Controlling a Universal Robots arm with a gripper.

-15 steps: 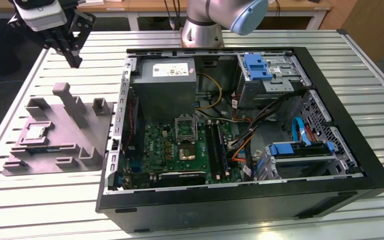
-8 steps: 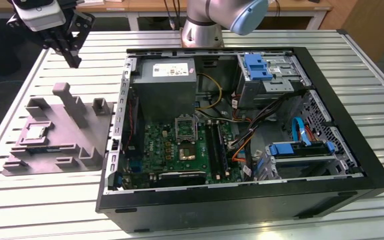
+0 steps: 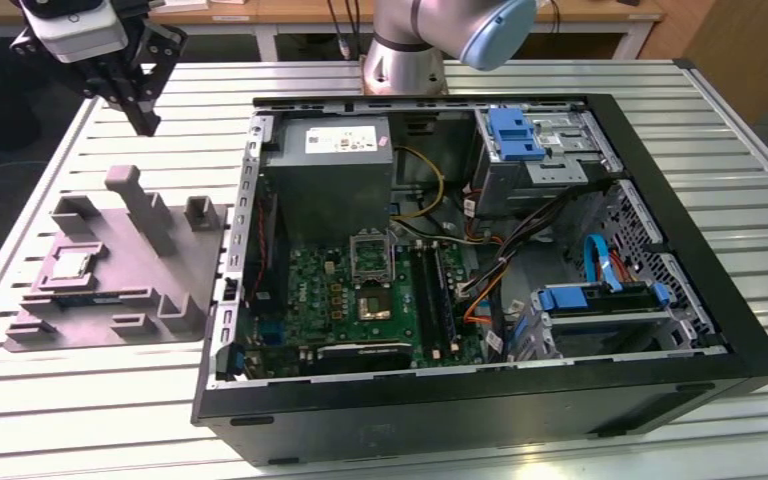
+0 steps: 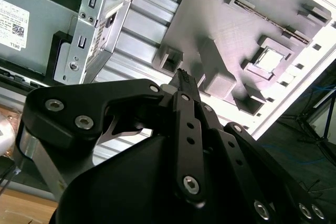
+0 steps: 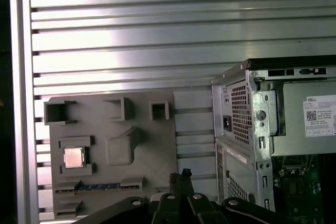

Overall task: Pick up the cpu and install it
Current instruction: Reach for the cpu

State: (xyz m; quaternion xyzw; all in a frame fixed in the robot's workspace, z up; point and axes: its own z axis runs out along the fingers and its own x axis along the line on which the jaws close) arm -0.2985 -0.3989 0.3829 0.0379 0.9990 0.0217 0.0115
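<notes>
- The cpu (image 3: 71, 265) lies seated in the grey holder (image 3: 157, 285) on the bench (image 3: 91, 420), not yet picked up.
- The claw (image 3: 148, 122) hangs above the holder, pinched closed and empty.
- Pickup and installation both remain.

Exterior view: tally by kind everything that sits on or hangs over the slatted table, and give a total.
Chip: 1
Grey holder: 1
Computer case: 1
Robot arm with gripper: 1
Memory stick: 1
Total: 5
</notes>
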